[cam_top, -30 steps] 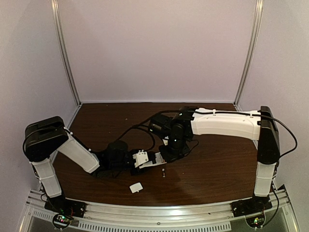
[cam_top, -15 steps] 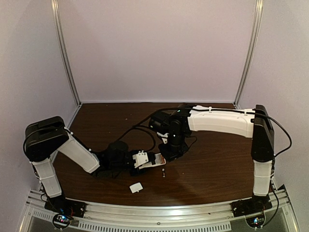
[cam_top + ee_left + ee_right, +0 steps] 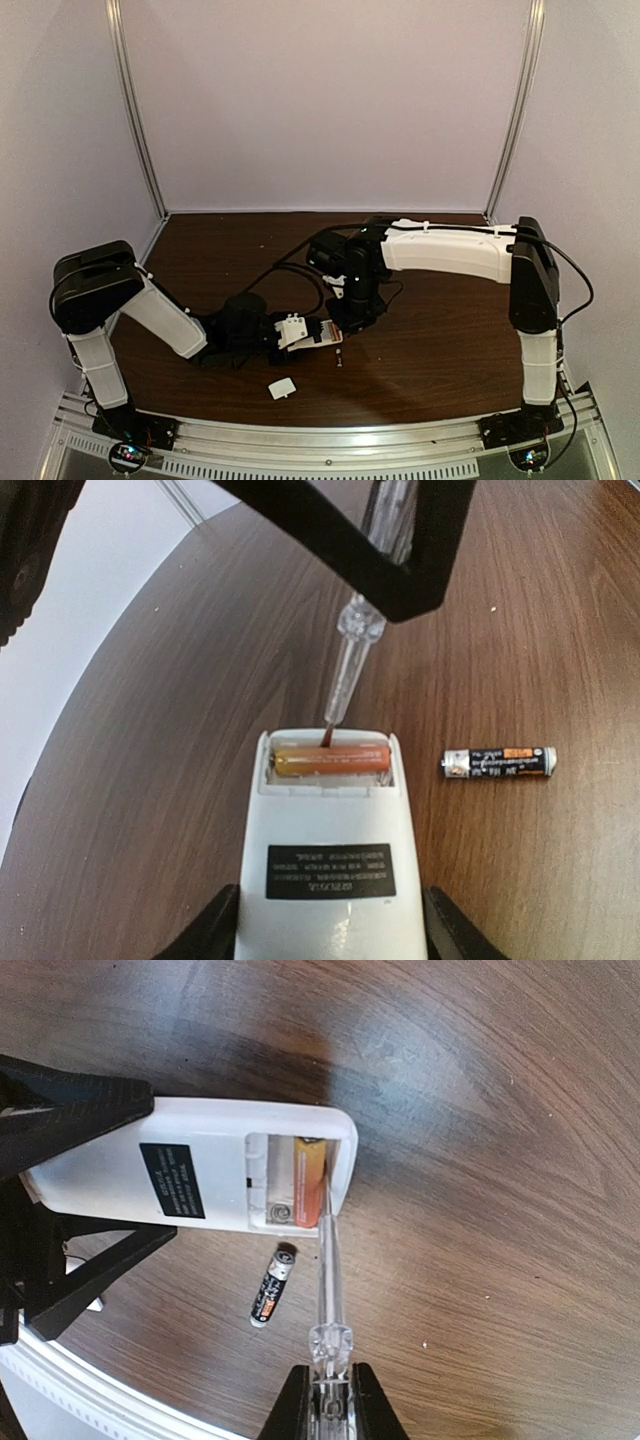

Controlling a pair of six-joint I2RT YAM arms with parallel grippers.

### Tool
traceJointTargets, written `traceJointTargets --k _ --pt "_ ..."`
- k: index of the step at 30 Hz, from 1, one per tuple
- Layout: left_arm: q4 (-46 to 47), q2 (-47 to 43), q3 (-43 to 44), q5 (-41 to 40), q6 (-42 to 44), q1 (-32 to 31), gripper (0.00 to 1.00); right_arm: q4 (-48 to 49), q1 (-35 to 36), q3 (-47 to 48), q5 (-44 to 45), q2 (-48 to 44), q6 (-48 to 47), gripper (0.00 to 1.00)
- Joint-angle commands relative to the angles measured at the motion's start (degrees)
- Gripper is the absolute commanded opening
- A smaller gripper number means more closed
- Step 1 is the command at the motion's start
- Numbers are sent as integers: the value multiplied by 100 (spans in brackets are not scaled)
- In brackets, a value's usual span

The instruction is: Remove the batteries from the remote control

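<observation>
The white remote control [image 3: 330, 850] lies on the table with its battery bay open; it also shows in the right wrist view [image 3: 150, 1170] and from above [image 3: 318, 333]. My left gripper [image 3: 330, 940] is shut on its sides. One orange battery [image 3: 330, 759] sits in the bay, also seen in the right wrist view [image 3: 309, 1192]. A dark battery [image 3: 498, 763] lies loose on the table beside the remote [image 3: 272, 1285] [image 3: 340, 358]. My right gripper [image 3: 330, 1405] is shut on a clear-handled screwdriver [image 3: 328, 1280], whose tip touches the orange battery [image 3: 350, 670].
The small white cover piece [image 3: 281, 388] lies on the table near the front edge. Black cables [image 3: 290, 270] run across the table behind the left arm. The metal rail [image 3: 330, 440] borders the front.
The right arm has shifted slightly left, bringing the screwdriver tip further onto the remote's bay. The left gripper and remote have stayed put.
</observation>
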Motion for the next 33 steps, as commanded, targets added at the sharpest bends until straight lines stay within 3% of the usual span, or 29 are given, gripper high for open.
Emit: traceJointTargets --k 1,12,20,24,33 --pt "660 6 147 233 75 -43 0 227 -65 7 -366 241 -240 0" --pt "646 41 157 192 101 -47 0 1025 -706 -907 -1939 -79 -949 0" --pt "646 55 166 165 101 -48 0 1308 -991 -1179 -2322 -9 -1163 0" --pt "646 68 166 139 108 -47 0 1181 -1006 -1122 -2023 74 -1168 0" --pt "617 85 200 114 117 -46 0 553 -747 -545 -298 59 -452 0"
